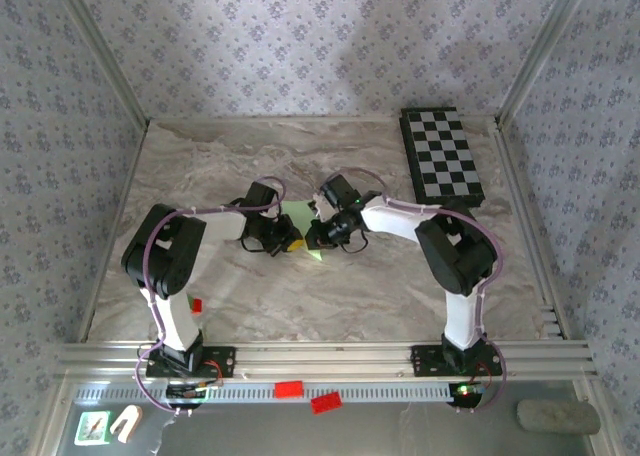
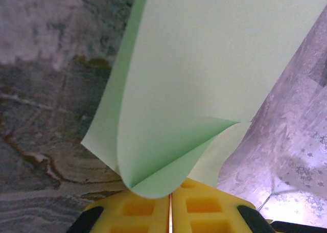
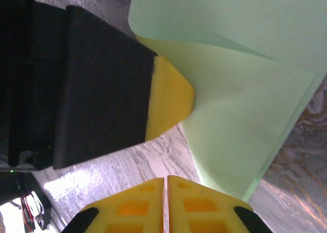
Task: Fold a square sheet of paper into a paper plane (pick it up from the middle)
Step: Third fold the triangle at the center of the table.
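The square sheet of paper (image 1: 299, 215) is light green and hangs curled between my two grippers at the middle of the marbled table (image 1: 380, 296). In the left wrist view the paper (image 2: 204, 64) rises from my left gripper (image 2: 170, 193), whose yellow fingers (image 2: 138, 207) are shut on its folded-over lower edge. In the top view the left gripper (image 1: 287, 240) sits just left of the right gripper (image 1: 318, 235). My right gripper (image 3: 166, 180) is shut with nothing between its fingers. The paper (image 3: 240, 110) hangs just to its left, with the left gripper's yellow fingertip (image 3: 171, 97) pressed on it.
A black-and-white checkered board (image 1: 443, 154) lies at the back right of the table. A small red block (image 1: 196, 304) sits near the left arm's base, and two more red blocks (image 1: 289, 388) lie on the front rail. Patterned walls close in the sides and back.
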